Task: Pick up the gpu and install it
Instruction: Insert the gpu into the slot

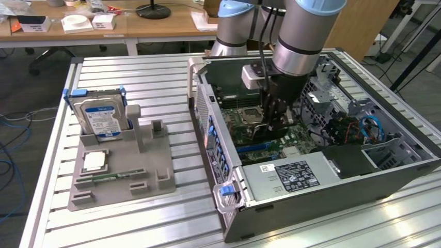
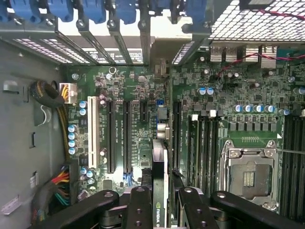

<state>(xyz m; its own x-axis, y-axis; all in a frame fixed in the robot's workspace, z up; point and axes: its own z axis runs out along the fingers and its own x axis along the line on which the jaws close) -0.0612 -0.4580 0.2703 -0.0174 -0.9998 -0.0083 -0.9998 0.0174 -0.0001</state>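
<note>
One arm (image 1: 303, 36) with one gripper (image 1: 276, 121) reaches down into one open computer case (image 1: 310, 155). In the wrist view the gripper (image 2: 159, 200) has its jaws clamped on the gpu (image 2: 160, 181), a thin card held on edge between two black fingers (image 2: 139, 205), its dark face carrying a green logo. The gpu hangs above the green motherboard (image 2: 143, 95), over the gap between the black expansion slots (image 2: 110, 136) and the memory slots (image 2: 205, 143).

Count of parts in the exterior view: one hard drive (image 1: 102, 119), one small square chip (image 1: 94, 161), one narrow green memory stick (image 1: 113, 177), one grey fixture (image 1: 121, 170). The hard drive stands upright at the fixture's 11 o'clock corner; the chip lies flat at its centre-left; the memory stick lies flat toward 6 o'clock. The case sits at 3 o'clock from the fixture, just beside it.

The surface (image 1: 138, 227) is a ribbed aluminium bed of parallel slotted profiles, silver and reflective. Behind it, at 12 o'clock, wooden desks (image 1: 103, 26) carry white boxes and a black lamp base. Blue cable lies on the dark floor (image 1: 17, 155) at 9 o'clock.

The case is dark sheet metal with perforated panels and blue plastic latches (image 1: 227, 191). The one empty processor socket (image 2: 250, 174) is square with a bright metal frame. The power supply (image 1: 296, 175) is a grey box bearing a black label.
</note>
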